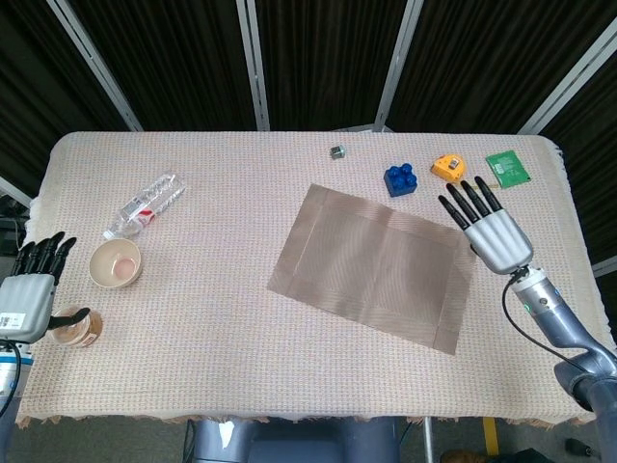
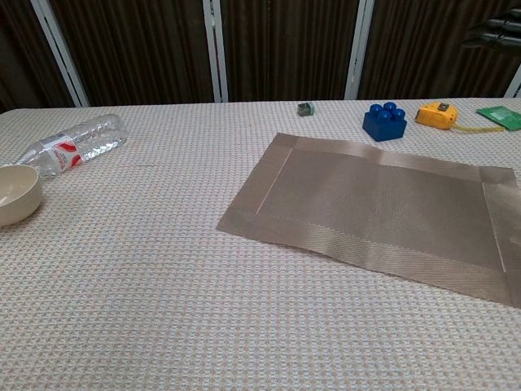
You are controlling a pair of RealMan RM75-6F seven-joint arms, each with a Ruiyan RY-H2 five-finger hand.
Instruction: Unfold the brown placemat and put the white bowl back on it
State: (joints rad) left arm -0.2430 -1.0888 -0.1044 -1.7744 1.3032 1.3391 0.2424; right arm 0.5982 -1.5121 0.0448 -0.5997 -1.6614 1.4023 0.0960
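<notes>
Brown placemat [image 1: 371, 268] lies unfolded, flat, right of centre on surface. Right hand [image 1: 492, 236] empty, fingers spread, just beside its right edge. Left hand [image 1: 27, 299] empty near white bowl [image 1: 116, 262], far left. Next: grasp bowl, carry to mat.

Head view: high, looking steeply down over the whole table [image 1: 222, 289]. Chest view: low, near, facing forward, tilted downward. Shared: brown placemat [image 1: 374, 266], left of the right hand [image 1: 492, 231].
</notes>
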